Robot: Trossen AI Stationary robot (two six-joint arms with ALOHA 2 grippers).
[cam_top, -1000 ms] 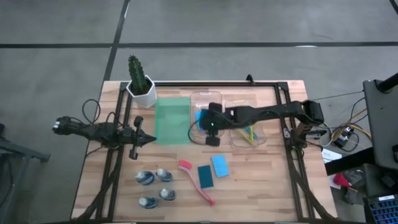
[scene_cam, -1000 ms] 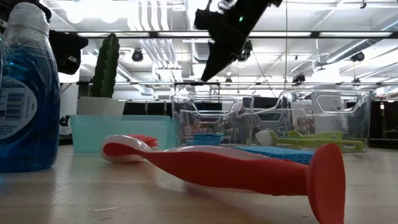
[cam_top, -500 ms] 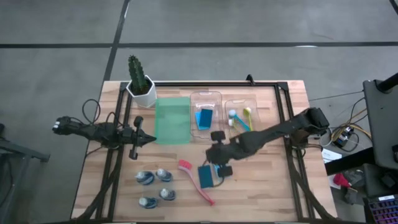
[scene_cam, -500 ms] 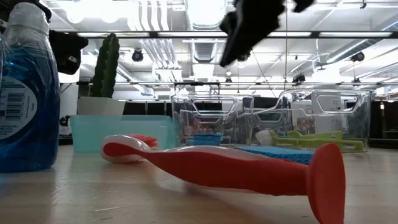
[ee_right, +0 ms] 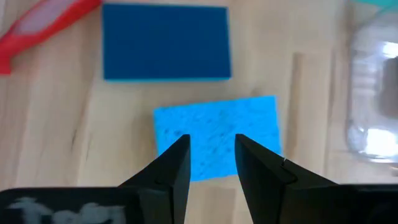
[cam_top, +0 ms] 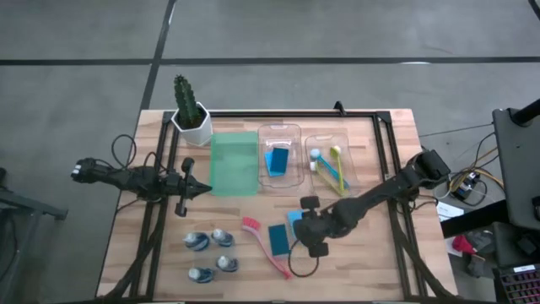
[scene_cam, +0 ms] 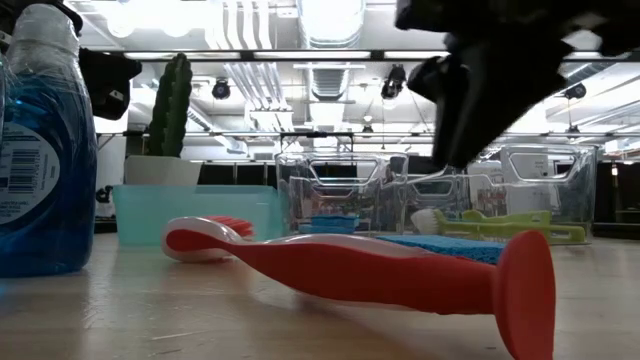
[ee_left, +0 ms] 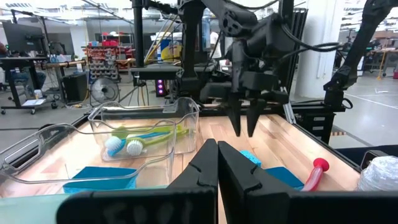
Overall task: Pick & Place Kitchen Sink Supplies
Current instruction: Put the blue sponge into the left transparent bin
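We see the wooden table (cam_top: 135, 253) with two clear trays at its back; the middle clear tray (cam_top: 280, 135) holds two blue sponges (cam_top: 276, 160), and the right clear tray (cam_top: 333, 142) holds the yellow-green and blue brushes (cam_top: 331, 167); a green tray (cam_top: 233, 163) lies beside them, near the potted cactus (cam_top: 189, 110). The right gripper (ee_right: 209, 146) hangs above the light-blue sponge (ee_right: 216, 134), its fingers apart with a narrow gap, holding nothing; the dark-blue sponge (ee_right: 166, 42) lies just beside that one on the table, next to the pink brush (cam_top: 266, 247). The left gripper (ee_left: 217, 152) waits at the table's left, fingers pressed together, empty. Four little bottles (cam_top: 211, 253) stand near the front left.
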